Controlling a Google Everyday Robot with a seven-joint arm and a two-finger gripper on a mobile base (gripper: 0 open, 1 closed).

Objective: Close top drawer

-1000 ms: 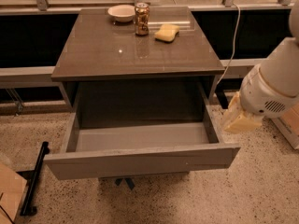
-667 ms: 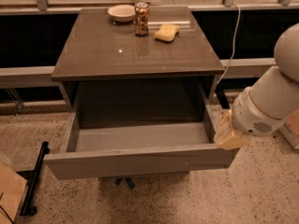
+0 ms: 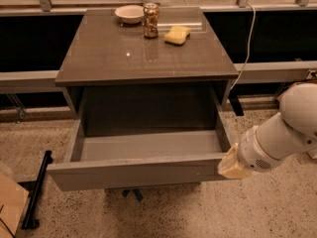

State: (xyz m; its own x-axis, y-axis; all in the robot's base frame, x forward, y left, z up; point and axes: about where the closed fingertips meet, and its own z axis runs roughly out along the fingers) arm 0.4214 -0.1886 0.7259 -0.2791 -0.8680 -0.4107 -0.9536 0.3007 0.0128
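Note:
The top drawer point(image 3: 138, 172) is pulled far out of the grey cabinet. Its flat handle-less front panel faces me and its paler grey inside holds nothing I can see. My gripper point(image 3: 229, 166) sits at the right end of the drawer's front panel, at the end of the white arm point(image 3: 282, 135) that reaches in from the right. It is at or touching the panel's right corner; I cannot tell which.
On the cabinet top point(image 3: 124, 58) at the back stand a white bowl point(image 3: 129, 14), a can point(image 3: 151, 20) and a yellow sponge point(image 3: 177, 34). A white cable point(image 3: 247, 48) hangs to the right. A black bar point(image 3: 35, 192) lies on the floor at left, next to a cardboard box point(image 3: 9, 207).
The arm has swung down and to the left. The gripper has moved from beside the drawer's right side to the right end of its front panel. The drawer has not visibly moved.

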